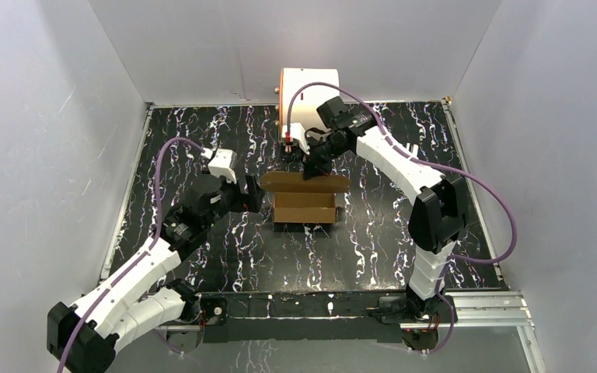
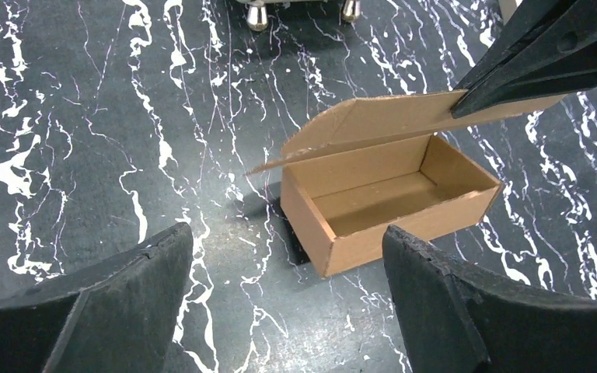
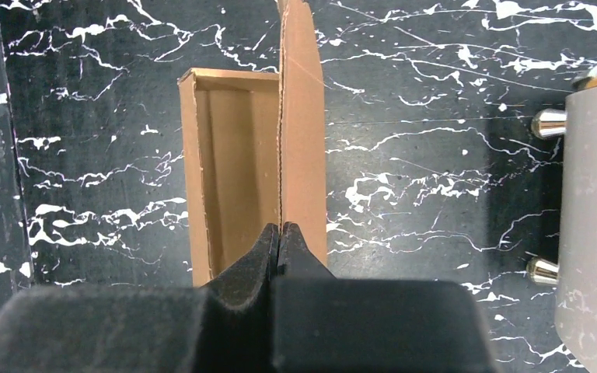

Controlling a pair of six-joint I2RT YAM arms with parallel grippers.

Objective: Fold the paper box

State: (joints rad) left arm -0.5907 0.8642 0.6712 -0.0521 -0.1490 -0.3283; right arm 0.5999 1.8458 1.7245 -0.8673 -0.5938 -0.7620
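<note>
From above and behind the arm bases we look down and forward over the whole black marbled bench (image 1: 202, 256), far enough back to take in both arms and the side walls (image 1: 47, 116). From the left wrist we look low and slanting across the bench past the left end effector (image 2: 288, 245), near the paper box (image 2: 389, 202) on its open side. From the right wrist we look almost straight down past the right end effector (image 3: 280, 237), closer still, along the box's length. All three views share the box and the bench around it.
</note>
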